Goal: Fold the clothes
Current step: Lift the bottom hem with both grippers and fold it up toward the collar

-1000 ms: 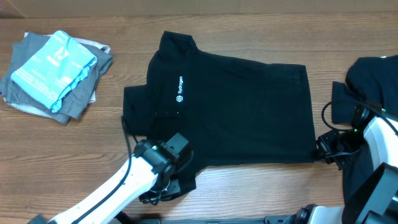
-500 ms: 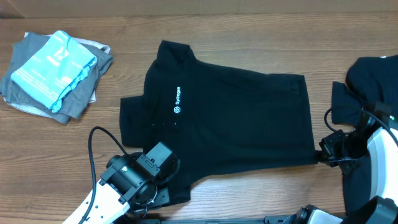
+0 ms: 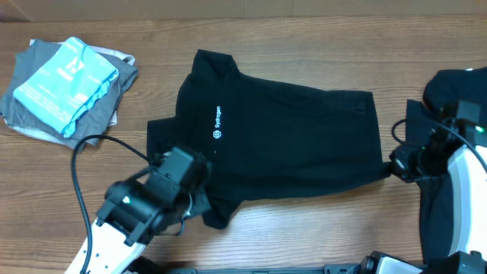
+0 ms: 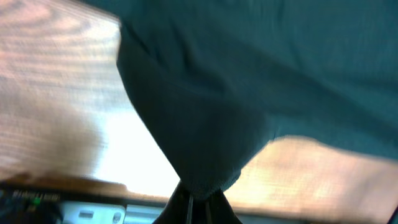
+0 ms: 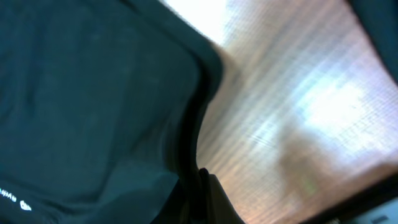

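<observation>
Shirt pinched at both near corners
Left fingers [image 4: 191, 208] and right fingers [image 5: 202, 186] clench the black T-shirt [image 3: 281, 144]; uneven pulling could slip thin cloth free or skew the fold

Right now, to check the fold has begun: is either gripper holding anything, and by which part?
Both hold the black T-shirt: the left gripper pinches its near sleeve, the right gripper its near hem corner.

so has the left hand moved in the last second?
Yes. In the overhead view the left hand, shut on the black T-shirt edge, has shifted up the picture, toward the shirt's far side.
</observation>
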Controlling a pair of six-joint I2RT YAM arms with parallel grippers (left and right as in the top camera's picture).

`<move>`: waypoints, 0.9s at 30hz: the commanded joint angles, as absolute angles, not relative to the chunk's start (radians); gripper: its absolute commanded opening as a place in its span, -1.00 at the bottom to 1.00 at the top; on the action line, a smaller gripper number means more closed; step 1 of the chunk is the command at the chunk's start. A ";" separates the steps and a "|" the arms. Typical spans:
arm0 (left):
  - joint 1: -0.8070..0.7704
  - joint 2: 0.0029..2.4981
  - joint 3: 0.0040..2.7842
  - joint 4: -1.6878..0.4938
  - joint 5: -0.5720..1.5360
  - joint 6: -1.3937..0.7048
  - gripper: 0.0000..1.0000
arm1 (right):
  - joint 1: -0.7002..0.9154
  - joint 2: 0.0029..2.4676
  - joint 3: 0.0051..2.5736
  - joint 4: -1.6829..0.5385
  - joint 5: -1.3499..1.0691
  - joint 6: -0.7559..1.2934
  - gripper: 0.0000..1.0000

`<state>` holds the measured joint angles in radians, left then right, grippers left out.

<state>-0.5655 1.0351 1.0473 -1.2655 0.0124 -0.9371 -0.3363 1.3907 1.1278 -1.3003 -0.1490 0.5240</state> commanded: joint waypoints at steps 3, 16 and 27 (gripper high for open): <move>-0.401 1.074 1.069 -1.123 -0.033 -0.810 -0.92 | -0.275 1.462 1.151 -1.208 -0.139 0.577 -0.92; -0.320 1.324 1.069 -0.945 -0.207 -0.714 -0.92 | -0.274 1.580 1.149 -0.925 -0.159 0.579 -0.92; -0.320 1.549 1.069 -0.857 -0.247 -0.714 -0.92 | -0.251 1.608 1.084 -0.775 -0.158 0.579 -0.92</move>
